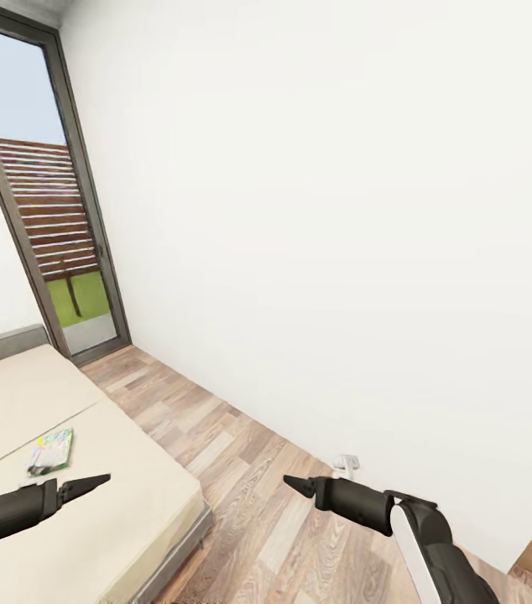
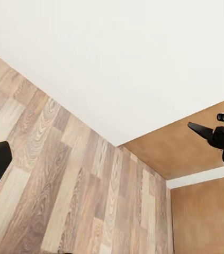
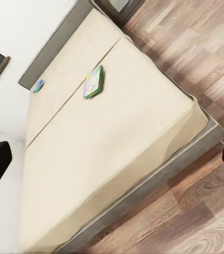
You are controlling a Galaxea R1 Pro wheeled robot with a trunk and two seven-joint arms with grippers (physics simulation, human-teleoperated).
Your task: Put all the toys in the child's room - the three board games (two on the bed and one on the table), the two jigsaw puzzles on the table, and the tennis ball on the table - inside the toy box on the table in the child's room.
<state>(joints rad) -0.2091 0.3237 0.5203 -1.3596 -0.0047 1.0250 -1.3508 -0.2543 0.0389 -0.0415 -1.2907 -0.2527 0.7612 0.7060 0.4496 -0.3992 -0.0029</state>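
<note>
Green-edged board game point(image 1: 51, 451) flat on the beige bed point(image 1: 123, 512).

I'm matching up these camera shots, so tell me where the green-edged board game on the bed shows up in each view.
Head view: the green-edged board game lies at lower left, flat on the bed, just beyond the left gripper.
Left wrist view: no board game here; wood floor, white wall, the other arm.
Right wrist view: it lies above centre on the mattress.
Shared landmark: the bed's grey frame edge meeting the wood floor.
</note>
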